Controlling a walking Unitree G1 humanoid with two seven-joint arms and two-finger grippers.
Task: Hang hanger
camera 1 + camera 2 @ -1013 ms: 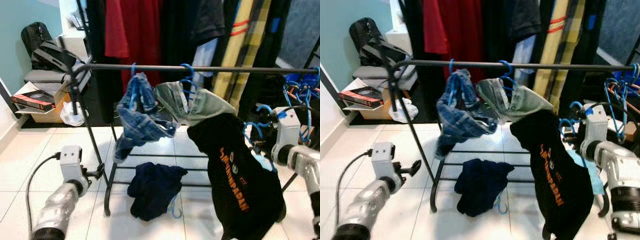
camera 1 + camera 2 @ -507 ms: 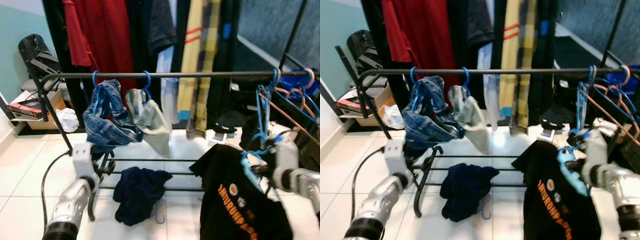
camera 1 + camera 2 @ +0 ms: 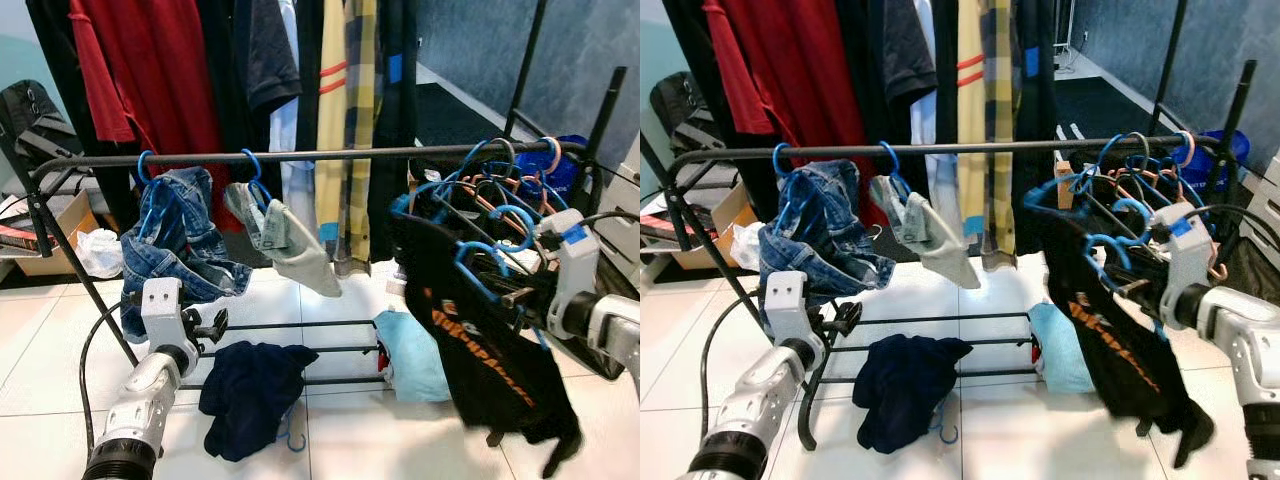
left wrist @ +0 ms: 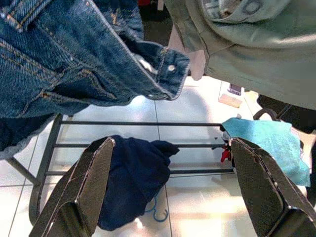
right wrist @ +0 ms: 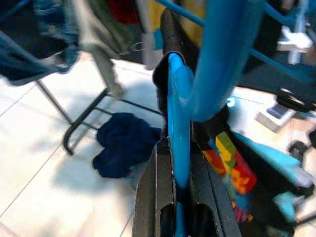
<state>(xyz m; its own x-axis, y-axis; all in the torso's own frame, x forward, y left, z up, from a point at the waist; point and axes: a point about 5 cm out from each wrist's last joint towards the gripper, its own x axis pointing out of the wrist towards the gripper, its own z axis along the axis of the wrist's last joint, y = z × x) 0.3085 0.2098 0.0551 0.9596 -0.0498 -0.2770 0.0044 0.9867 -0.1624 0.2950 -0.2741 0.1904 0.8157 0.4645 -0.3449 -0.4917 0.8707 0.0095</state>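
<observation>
The right gripper (image 5: 178,197) has its two black fingers (image 5: 157,192) clamped together on the shoulder of a blue hanger (image 5: 180,118), and the black T-shirt (image 3: 480,340) with orange lettering hangs from that hanger, draped down toward the floor. In the head views the hanger's blue hook (image 3: 478,262) sits below and in front of the rail (image 3: 300,155), just beside a tangle of empty hangers (image 3: 500,190) crowded at the rail's right end, so the hanger is held in the air and not yet hung. To do this step well, I judge the hook should be lifted above the rail with its open side turned toward the bar, then lowered onto a bare stretch between the grey-green garment (image 3: 285,235) and the tangle, since aiming into the cluster risks catching another hook. The grip should stay firm until the hook bears the weight, because the shirt hangs heavy to one side and could tilt the hanger. Further along the rail to the left hang the jeans (image 3: 170,250). The left gripper (image 4: 170,192) rests low beside them with its fingers spread wide apart, holding nothing. A dark blue garment (image 3: 250,390) and a light blue cloth (image 3: 415,350) lie on the tiled floor (image 3: 340,440) under the rack.
</observation>
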